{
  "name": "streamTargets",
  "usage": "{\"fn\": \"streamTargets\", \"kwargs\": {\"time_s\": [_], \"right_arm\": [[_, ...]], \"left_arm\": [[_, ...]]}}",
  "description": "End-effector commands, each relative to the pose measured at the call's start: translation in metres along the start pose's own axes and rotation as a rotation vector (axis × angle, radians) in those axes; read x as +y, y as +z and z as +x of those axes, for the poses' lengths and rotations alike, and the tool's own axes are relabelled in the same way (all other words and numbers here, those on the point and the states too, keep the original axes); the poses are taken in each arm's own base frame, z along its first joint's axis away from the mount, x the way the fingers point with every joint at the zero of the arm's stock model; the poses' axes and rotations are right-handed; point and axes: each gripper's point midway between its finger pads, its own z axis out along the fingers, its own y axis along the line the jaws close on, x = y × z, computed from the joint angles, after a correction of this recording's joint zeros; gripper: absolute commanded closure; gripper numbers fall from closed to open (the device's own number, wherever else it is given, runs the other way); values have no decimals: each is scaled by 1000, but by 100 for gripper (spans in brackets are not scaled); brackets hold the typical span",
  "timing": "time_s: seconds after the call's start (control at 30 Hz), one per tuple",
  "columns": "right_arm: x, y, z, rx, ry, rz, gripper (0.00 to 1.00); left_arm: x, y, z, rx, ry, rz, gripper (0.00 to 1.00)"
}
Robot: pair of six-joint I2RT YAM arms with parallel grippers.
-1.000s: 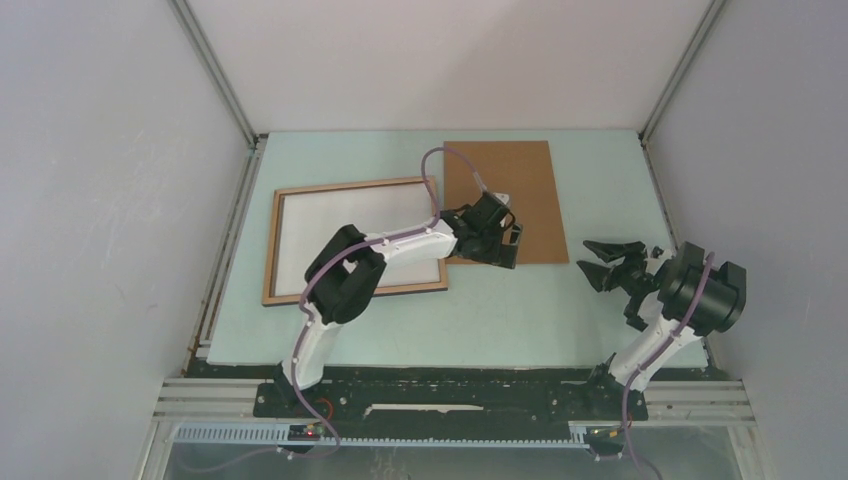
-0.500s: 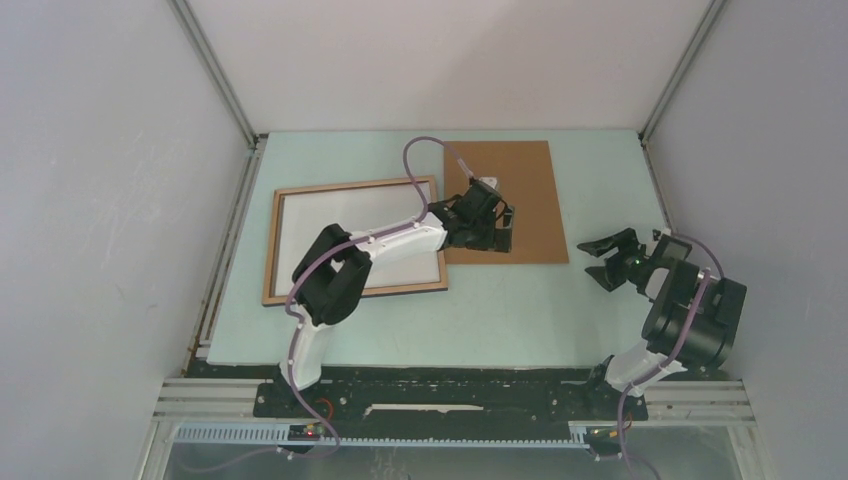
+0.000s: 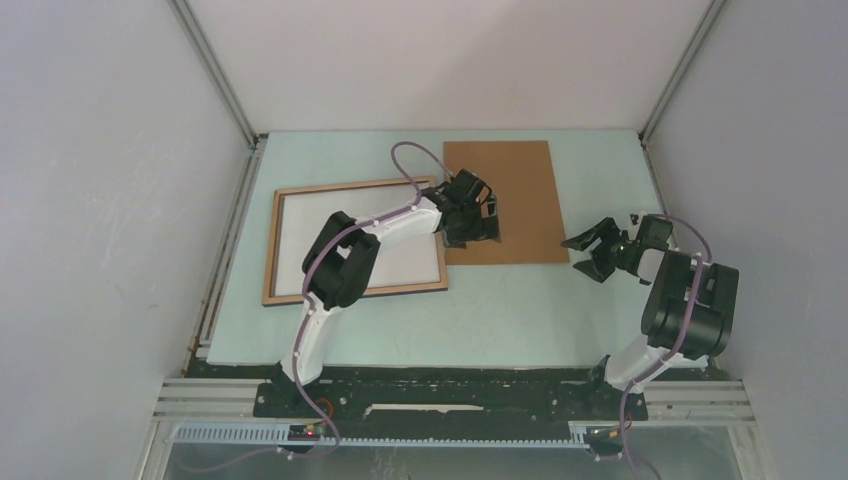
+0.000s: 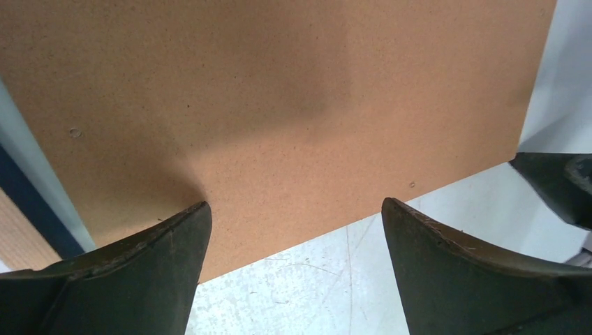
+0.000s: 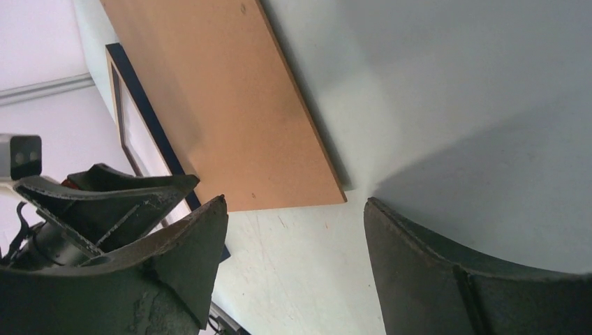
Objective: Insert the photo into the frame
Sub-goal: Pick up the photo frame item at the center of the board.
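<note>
The frame (image 3: 270, 250) looks wood-brown from above, navy-edged in the wrist views.

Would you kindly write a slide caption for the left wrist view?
Open left gripper hovers over an edge of the brown backing board.

From high at 6 o'clock we overlook the whole bench (image 3: 500, 310); both wrist views sit close, the right facing 9 o'clock, sharing the board (image 4: 279, 105) and frame (image 4: 31, 206).

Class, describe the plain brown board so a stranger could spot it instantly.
Start at the pale green table. Near its far edge, right of the frame, lies the board. Unlike the frame, it is solid brown, with no rails or white centre.
</note>
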Motion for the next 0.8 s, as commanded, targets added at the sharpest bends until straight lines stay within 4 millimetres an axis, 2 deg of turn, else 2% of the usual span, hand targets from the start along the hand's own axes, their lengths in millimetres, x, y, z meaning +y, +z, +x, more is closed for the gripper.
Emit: {"fn": "streamTargets", "kwargs": {"time_s": [0.0, 0.23, 0.5, 0.77], "right_arm": [[4, 4, 10, 57, 18, -32, 20], [16, 10, -4, 25, 4, -120, 20], [6, 6, -23, -53, 76, -119, 20], [15, 18, -9, 28, 111, -204, 20]], "left_arm": [[-4, 8, 11, 111, -82, 41, 0], [-1, 14, 12, 142, -104, 45, 0], [3, 13, 11, 134, -112, 36, 0], [1, 15, 11, 141, -114, 48, 0]]}}
